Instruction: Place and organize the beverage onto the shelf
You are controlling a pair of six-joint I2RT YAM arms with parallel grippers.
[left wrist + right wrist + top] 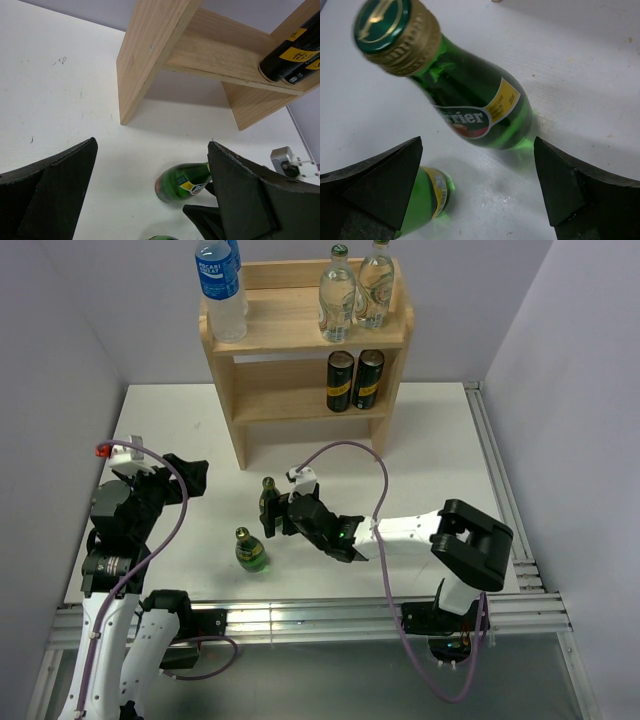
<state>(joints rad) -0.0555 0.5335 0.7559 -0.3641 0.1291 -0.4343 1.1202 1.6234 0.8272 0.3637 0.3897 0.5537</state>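
A: How is the right gripper (278,518) now?

B: It is released. Its two fingers (375,185) stand wide apart and hold nothing. One green bottle (470,95) stands upright on the table (430,440), in front of the shelf (290,325). In the wrist view it shows between the fingers, with bare table on each side, so they do not touch it.

A: And the second green bottle (250,552)?

B: It is also upright, a little farther from the shelf, just beside the first one but apart from it.

A: What about the left gripper (192,480)?

B: Also released, with the fingers spread and nothing held between them. It is in front of the shelf, to its left side, well apart from both green bottles.

A: What is on the shelf?

B: On the top level, at the right end, two clear bottles (338,300) stand close together. On the lower level, under them, two dark cans (341,382) stand side by side. A taller water bottle (222,290) with a blue label is at the left end of the top level.
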